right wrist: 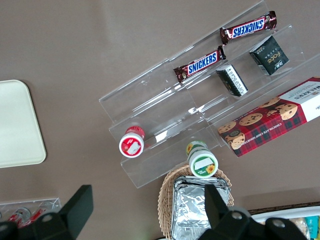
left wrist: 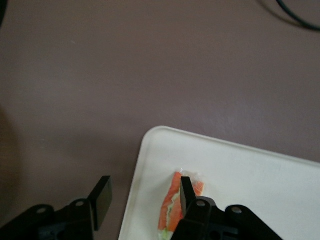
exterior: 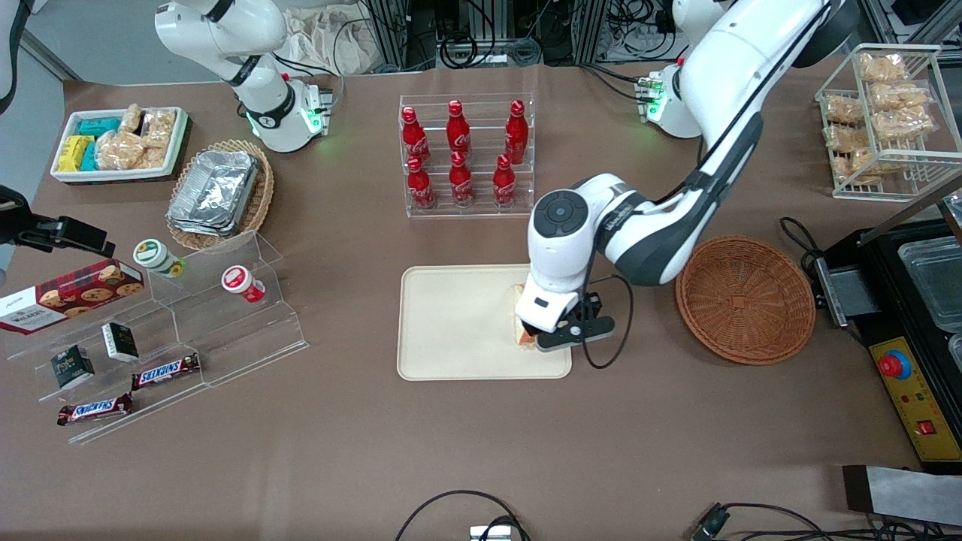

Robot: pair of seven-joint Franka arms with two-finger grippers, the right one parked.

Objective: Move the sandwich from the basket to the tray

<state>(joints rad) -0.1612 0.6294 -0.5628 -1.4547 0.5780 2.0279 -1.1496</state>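
The sandwich (left wrist: 171,206) lies on the cream tray (left wrist: 250,185), close to the tray edge nearest the basket, with its orange and green filling showing. My left gripper (left wrist: 145,197) is open well above it. One finger (left wrist: 186,192) is over the sandwich, the other (left wrist: 103,196) is over the brown table off the tray. From the front, the gripper (exterior: 538,335) hides most of the sandwich (exterior: 524,340) at the edge of the tray (exterior: 451,323). The reddish-brown wicker basket (exterior: 744,297) stands beside the tray, toward the working arm's end, with nothing in it.
A clear rack of red bottles (exterior: 462,154) stands farther from the front camera than the tray. An acrylic step shelf (exterior: 188,330) with snacks and a lighter basket of foil trays (exterior: 218,191) lie toward the parked arm's end. A black machine (exterior: 913,315) sits next to the basket.
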